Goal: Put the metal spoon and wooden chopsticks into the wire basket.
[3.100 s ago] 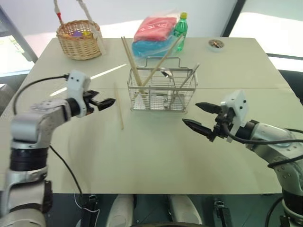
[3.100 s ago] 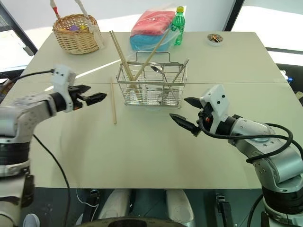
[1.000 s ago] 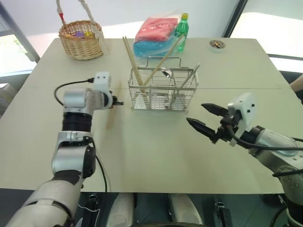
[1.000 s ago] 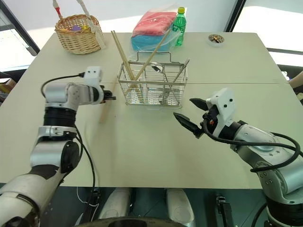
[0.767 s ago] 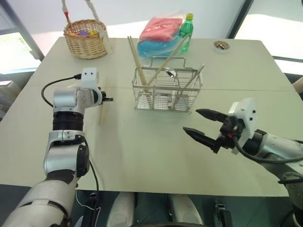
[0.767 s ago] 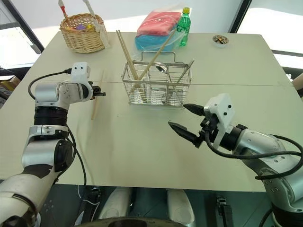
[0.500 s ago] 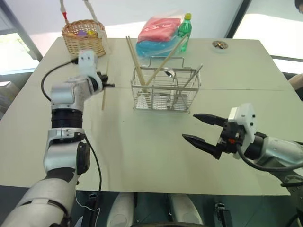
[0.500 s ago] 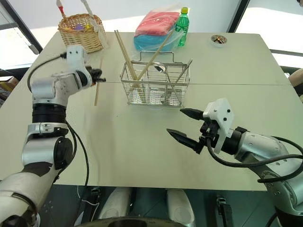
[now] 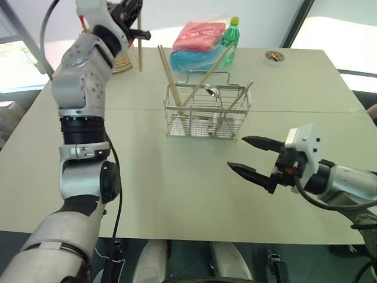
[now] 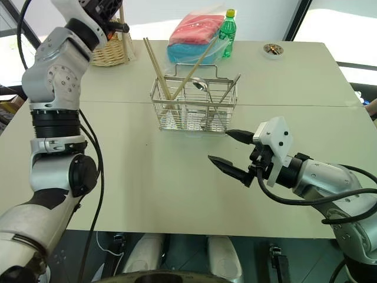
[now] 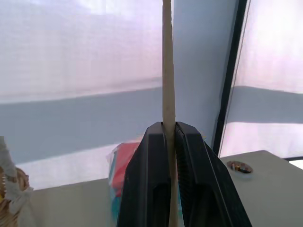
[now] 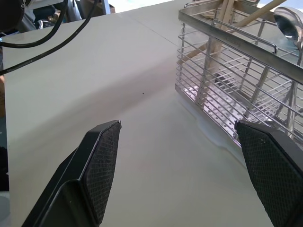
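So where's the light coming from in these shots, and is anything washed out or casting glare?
Left wrist view: bright windows behind the chopstick held in the left claw, backlit, background hazy. Left eye view: blown-out window patches at the upper corners, pale glare on the table far edge. Right wrist view: bright reflection under the wire basket.

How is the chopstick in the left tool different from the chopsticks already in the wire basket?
The held chopstick is up in the air, pinched in the shut left tool; the basket chopsticks rest inside the wire basket. The held one hangs nearly upright; the basket ones lean at angles, crossing each other. The held one is single; the basket holds several. All are long, thin sticks of pale wood.
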Motion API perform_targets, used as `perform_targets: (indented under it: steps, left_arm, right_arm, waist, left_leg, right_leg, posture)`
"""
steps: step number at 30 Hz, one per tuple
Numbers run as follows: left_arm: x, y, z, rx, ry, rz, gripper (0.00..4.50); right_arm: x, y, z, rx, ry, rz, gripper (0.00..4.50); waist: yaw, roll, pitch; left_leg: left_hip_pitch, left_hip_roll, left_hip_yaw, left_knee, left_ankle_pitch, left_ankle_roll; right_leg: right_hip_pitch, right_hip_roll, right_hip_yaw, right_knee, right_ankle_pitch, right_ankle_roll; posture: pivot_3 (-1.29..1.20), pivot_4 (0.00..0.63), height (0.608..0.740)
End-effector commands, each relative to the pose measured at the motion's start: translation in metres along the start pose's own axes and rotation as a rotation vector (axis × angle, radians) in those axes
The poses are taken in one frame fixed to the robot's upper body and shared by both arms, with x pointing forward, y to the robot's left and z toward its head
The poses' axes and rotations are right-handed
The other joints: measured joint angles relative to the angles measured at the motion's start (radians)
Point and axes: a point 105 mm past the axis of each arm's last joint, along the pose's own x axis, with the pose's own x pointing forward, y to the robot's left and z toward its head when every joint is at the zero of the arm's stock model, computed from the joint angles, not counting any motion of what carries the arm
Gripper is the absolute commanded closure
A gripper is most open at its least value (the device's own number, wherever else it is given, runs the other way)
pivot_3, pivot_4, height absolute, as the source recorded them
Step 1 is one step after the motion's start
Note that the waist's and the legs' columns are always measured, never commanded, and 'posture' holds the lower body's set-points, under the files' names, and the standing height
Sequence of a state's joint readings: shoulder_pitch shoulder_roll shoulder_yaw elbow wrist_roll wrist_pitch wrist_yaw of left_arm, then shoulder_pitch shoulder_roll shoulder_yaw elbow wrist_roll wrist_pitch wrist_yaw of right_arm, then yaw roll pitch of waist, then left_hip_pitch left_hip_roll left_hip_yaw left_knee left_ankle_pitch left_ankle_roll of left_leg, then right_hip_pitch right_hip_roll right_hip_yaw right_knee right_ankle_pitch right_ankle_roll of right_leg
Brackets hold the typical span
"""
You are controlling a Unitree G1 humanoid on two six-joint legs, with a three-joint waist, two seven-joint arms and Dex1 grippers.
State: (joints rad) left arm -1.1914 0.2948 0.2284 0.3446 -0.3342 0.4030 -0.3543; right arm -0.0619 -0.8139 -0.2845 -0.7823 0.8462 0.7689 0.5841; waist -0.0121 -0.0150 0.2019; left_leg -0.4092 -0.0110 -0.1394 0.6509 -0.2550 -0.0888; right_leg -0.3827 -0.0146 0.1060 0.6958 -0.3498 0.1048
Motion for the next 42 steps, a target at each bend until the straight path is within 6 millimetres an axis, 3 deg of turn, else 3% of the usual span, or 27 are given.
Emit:
perform_targets:
  steps: [1, 7, 17, 24, 28, 33, 34, 42]
  left_arm:
    - [0.010, -0.029, 0.005, 0.025, -0.057, -0.090, 4.48]
    - [0.009, -0.055, -0.026, 0.063, -0.027, -0.172, 4.48]
    - [-0.007, -0.066, -0.065, 0.031, 0.049, -0.186, 4.48]
    - [-0.017, -0.076, -0.080, -0.011, 0.082, -0.197, 4.48]
    - [-0.018, -0.076, -0.080, -0.040, 0.092, -0.189, 2.85]
    - [-0.018, -0.073, -0.071, -0.044, 0.090, -0.195, 0.21]
    - [-0.018, -0.071, -0.069, -0.044, 0.089, -0.193, 0.05]
    - [-0.024, -0.041, -0.045, -0.020, 0.117, -0.182, 0.05]
  right_arm:
    - [-0.005, 0.001, 0.009, -0.046, -0.016, -0.026, 0.50]
    - [-0.010, 0.002, 0.007, -0.046, -0.018, -0.060, 0.50]
    - [-0.016, -0.005, 0.006, -0.033, -0.025, -0.120, 0.50]
    - [-0.016, -0.010, 0.006, -0.032, -0.028, -0.135, 0.50]
    - [-0.016, -0.014, 0.007, -0.030, -0.034, -0.149, 0.50]
    - [-0.015, -0.016, 0.007, -0.031, -0.039, -0.151, 0.50]
    - [-0.015, -0.016, 0.007, -0.031, -0.040, -0.152, 0.50]
    - [-0.017, -0.023, 0.008, -0.050, -0.043, -0.156, 0.50]
  waist:
    - [0.001, 0.000, 0.000]
    - [-0.009, 0.000, 0.000]
    - [-0.002, 0.000, 0.000]
    - [-0.001, 0.000, 0.000]
    - [-0.001, 0.000, 0.000]
    - [-0.004, 0.000, 0.000]
    - [-0.004, 0.000, 0.000]
    - [-0.006, 0.000, 0.000]
  left_leg:
    - [0.000, 0.000, 0.000, 0.000, 0.000, 0.000]
    - [0.001, -0.001, 0.000, 0.000, 0.000, 0.000]
    - [0.001, 0.000, 0.000, 0.000, 0.000, 0.001]
    - [0.001, 0.000, 0.000, 0.000, 0.001, 0.001]
    - [0.001, -0.001, 0.000, 0.001, 0.001, 0.001]
    - [0.001, -0.001, 0.000, 0.001, 0.001, 0.002]
    - [0.001, -0.001, 0.000, 0.001, 0.001, 0.002]
    - [0.001, -0.001, 0.000, 0.001, 0.001, 0.002]
  right_leg:
    - [0.000, 0.000, 0.000, 0.000, 0.000, 0.000]
    - [0.000, 0.001, 0.000, 0.000, 0.000, 0.000]
    - [0.001, 0.001, 0.000, 0.000, 0.000, 0.000]
    - [0.001, 0.001, 0.000, 0.001, 0.000, 0.000]
    - [0.001, 0.001, 0.000, 0.001, 0.000, 0.000]
    - [0.001, 0.001, 0.000, 0.001, 0.000, 0.000]
    - [0.001, 0.001, 0.000, 0.001, 0.000, 0.000]
    - [0.001, 0.001, 0.000, 0.001, 0.000, 0.000]
  posture:
    - [0.00, 0.150, 0.740]
    - [0.00, 0.150, 0.740]
    - [0.00, 0.150, 0.740]
    - [0.00, 0.150, 0.740]
    - [0.00, 0.150, 0.740]
    - [0.00, 0.150, 0.740]
    - [0.00, 0.150, 0.740]
    - [0.00, 0.150, 0.740]
